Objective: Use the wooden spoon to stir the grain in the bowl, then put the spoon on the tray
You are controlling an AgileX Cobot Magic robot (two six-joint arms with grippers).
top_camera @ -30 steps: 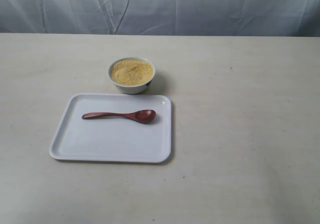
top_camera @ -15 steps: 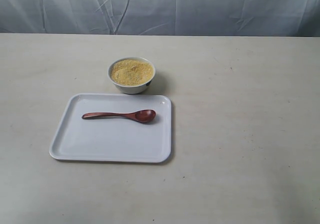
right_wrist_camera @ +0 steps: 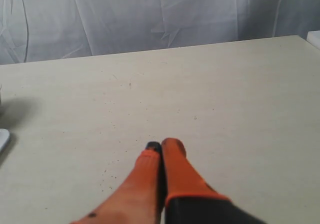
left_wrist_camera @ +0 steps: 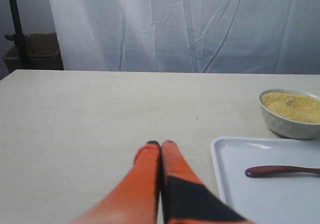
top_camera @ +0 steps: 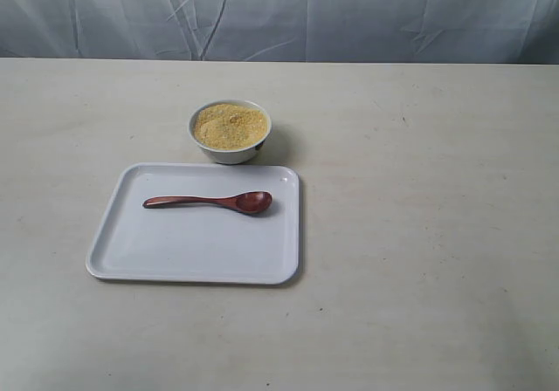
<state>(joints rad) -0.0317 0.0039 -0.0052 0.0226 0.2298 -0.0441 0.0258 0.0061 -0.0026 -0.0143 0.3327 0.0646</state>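
The wooden spoon point(top_camera: 210, 202) lies flat on the white tray point(top_camera: 175, 251), head to the right; its handle end point(left_wrist_camera: 280, 171) also shows in the left wrist view. Behind the tray stands the white bowl point(top_camera: 231, 153) filled with golden grain point(top_camera: 230, 126), also seen as bowl point(left_wrist_camera: 287, 126) and grain point(left_wrist_camera: 292, 106). My left gripper point(left_wrist_camera: 160, 144) is shut and empty above bare table, left of the tray point(left_wrist_camera: 250, 194). My right gripper point(right_wrist_camera: 162, 145) is shut and empty over bare table, far from the objects. Neither gripper appears in the exterior view.
A white cloth backdrop point(top_camera: 279, 16) hangs behind the table's far edge. A cardboard box point(left_wrist_camera: 35, 51) and a dark pole point(left_wrist_camera: 15, 24) stand beyond the table's left side. A sliver of the tray's corner point(right_wrist_camera: 2, 139) shows at the right wrist view's edge.
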